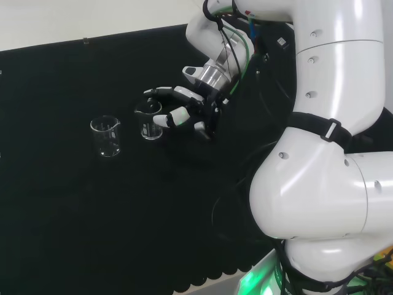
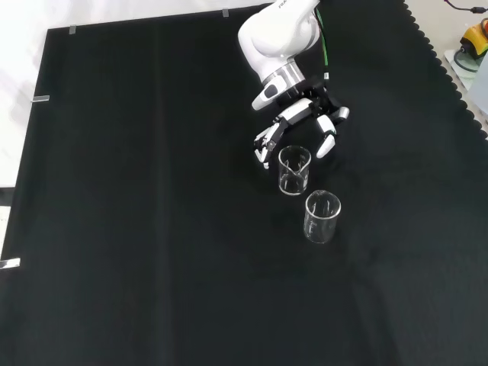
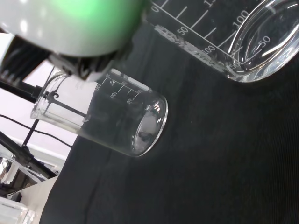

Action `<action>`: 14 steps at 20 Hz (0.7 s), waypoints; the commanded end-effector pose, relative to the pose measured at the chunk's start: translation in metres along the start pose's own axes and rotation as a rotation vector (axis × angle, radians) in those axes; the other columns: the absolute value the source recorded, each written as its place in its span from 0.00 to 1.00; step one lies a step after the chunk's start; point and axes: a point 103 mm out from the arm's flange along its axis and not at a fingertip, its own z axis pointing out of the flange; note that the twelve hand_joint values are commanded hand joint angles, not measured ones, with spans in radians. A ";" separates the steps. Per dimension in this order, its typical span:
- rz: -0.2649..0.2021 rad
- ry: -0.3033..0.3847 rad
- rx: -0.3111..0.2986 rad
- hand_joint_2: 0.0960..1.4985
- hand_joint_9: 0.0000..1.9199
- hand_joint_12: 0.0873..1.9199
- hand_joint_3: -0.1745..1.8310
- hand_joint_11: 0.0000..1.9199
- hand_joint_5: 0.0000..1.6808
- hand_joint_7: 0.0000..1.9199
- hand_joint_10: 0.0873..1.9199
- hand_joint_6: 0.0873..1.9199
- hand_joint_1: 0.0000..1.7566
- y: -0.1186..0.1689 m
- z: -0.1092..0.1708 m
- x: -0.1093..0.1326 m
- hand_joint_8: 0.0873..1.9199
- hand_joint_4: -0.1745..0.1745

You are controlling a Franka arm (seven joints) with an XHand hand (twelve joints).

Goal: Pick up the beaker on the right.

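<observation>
- Two clear glass beakers stand upright on the black cloth (image 1: 61,203), apart from each other, so the hand can close on one without striking its neighbour
- Target beaker (image 1: 149,125): the one nearer the hand, standing right at its fingertips; in the front view it lies between the spread fingers (image 2: 268,141) and the thumb (image 2: 328,142)
- Second beaker (image 1: 106,136): beyond the target, on its far side from the hand, untouched
- Hand (image 1: 189,109): lowered beside the target, fingers partly curled and spread around it, open, nothing held; whether any fingertip touches the glass cannot be told
- Judged step: approach finished, closing not yet done
</observation>
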 end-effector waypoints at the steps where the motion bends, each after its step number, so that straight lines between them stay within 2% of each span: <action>1: -0.004 0.005 -0.005 0.13 0.23 0.65 0.63 0.00 0.22 0.18 0.26 0.05 0.55 -0.001 0.000 -0.002 0.30 0.35; 14: -0.007 0.011 0.000 0.13 0.23 0.65 0.62 0.00 0.23 0.18 0.26 0.06 0.55 0.004 0.007 -0.004 0.30 0.36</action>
